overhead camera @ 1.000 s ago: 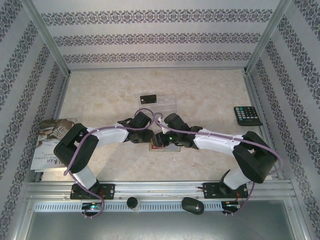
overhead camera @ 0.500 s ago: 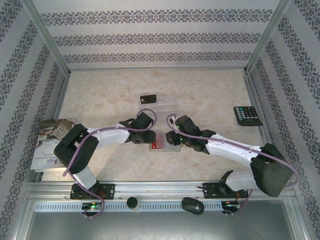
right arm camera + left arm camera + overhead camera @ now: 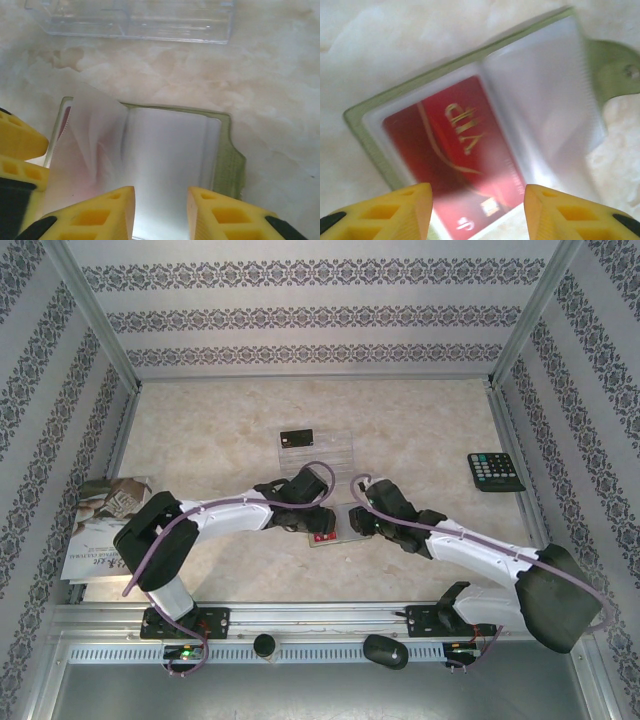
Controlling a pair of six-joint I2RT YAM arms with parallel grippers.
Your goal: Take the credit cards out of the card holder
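Marble tabletop [image 3: 420, 420]: open card holder [image 3: 170, 150] with red card [image 3: 460, 165] sleeved; left gripper [image 3: 477, 210] spread above, right gripper [image 3: 161, 215] narrowly spread; black card [image 3: 297, 437], calculator [image 3: 495, 472] well apart.

- Olive-green folding card holder [image 3: 170, 150] lies open mid-table, with a red gold-lettered plastic card [image 3: 465, 160] in its left half.
- Clear plastic tray [image 3: 335, 452] sits behind it, with a small black card [image 3: 297, 438] on top.
- Black keyed calculator [image 3: 495, 472] lies far right, printed booklet [image 3: 100, 525] far left.
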